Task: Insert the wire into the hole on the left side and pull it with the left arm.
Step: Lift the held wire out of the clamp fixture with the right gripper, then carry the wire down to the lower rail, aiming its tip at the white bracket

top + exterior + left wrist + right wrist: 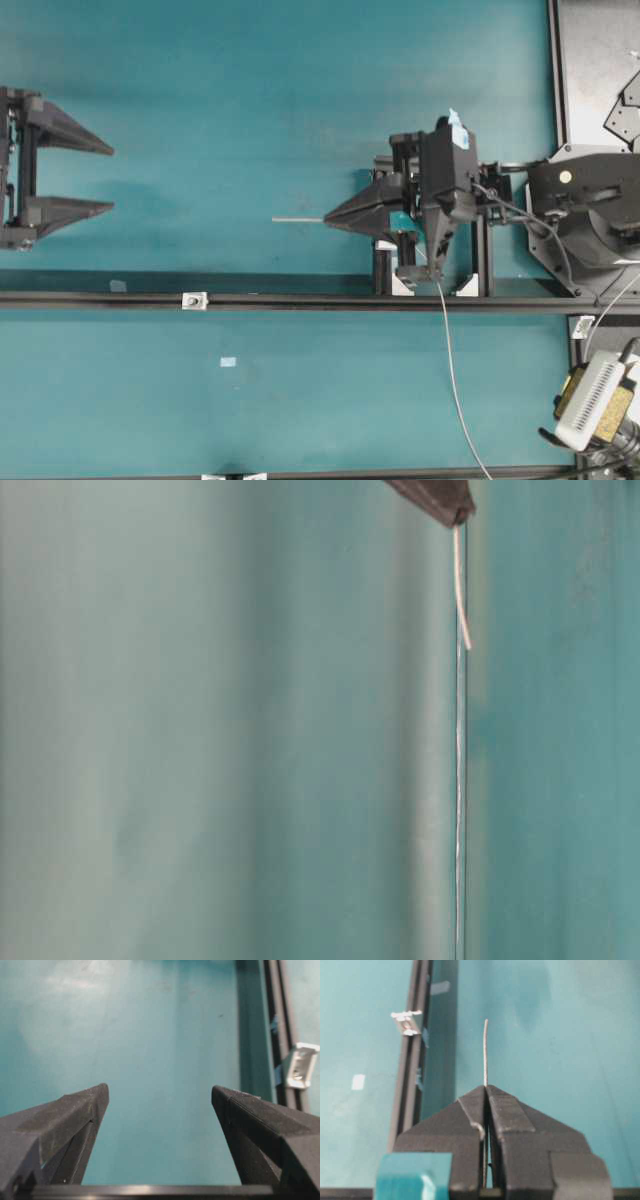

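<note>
1. Teal table (250,100) is lying under both arms in the overhead view; the left gripper (105,178) is standing wide open and empty at the left edge, while the right gripper (328,219), near the middle, is pinching the wire (297,219), whose short end is pointing left. A white bracket (194,300) is sitting on the black rail (300,300)
2. Table-level view: the wire tip is hanging from the closed fingers
3. Left wrist view: the fingers (75,1115) are gaping, the bracket far right
4. Right wrist view: the wire is running between the closed jaws
</note>
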Controlling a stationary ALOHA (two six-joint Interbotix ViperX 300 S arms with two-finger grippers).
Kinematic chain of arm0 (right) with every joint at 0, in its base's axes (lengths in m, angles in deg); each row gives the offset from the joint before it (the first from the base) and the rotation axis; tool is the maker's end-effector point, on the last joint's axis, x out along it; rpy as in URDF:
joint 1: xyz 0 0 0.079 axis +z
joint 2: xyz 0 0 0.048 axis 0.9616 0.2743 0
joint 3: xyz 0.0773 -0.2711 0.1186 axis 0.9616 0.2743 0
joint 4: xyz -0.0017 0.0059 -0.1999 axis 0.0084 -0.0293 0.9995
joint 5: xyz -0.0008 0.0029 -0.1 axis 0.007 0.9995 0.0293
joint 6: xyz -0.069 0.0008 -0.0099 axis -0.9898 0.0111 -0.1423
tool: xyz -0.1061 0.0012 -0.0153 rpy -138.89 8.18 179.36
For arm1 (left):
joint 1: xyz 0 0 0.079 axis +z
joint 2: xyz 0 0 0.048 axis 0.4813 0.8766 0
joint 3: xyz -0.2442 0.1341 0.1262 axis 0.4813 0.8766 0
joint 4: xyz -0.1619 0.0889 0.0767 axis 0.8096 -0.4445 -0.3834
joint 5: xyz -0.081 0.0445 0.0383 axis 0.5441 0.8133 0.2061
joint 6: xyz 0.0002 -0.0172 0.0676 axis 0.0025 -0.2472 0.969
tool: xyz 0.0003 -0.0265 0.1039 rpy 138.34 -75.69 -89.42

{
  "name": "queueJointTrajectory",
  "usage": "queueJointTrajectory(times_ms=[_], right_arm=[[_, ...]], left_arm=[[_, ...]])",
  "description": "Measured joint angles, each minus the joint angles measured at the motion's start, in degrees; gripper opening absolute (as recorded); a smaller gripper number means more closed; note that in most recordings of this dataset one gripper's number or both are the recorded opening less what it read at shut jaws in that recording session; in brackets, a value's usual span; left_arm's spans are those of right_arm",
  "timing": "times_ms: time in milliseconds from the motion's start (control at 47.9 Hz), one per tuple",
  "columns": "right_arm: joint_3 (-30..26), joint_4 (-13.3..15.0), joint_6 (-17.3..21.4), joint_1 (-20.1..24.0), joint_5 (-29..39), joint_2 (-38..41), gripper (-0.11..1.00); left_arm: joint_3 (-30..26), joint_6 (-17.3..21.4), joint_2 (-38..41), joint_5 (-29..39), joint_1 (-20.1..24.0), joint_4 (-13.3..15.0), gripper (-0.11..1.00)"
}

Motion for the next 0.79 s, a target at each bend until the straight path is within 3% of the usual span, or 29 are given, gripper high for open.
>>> queueJointTrajectory(times_ms=[292,605,668,793], right_arm=[[1.7,-2.1,0.1,4.5,-11.2,4.3,0.00],[-1.8,-4.8,-1.7,8.2,-21.0,17.3,0.00],[-2.9,-5.9,-2.7,9.1,-22.0,19.5,0.00],[-5.2,-11.0,-7.6,11.2,-23.2,23.1,0.00]], left_arm=[[0.7,-0.1,7.6,-10.8,-3.3,0.1,0.64],[0.8,-0.2,16.7,-24.3,-8.3,0.3,0.64],[0.7,-0.2,18.1,-25.8,-9.1,0.3,0.64],[0.4,-0.1,20.7,-27.8,-10.3,0.6,0.64]])
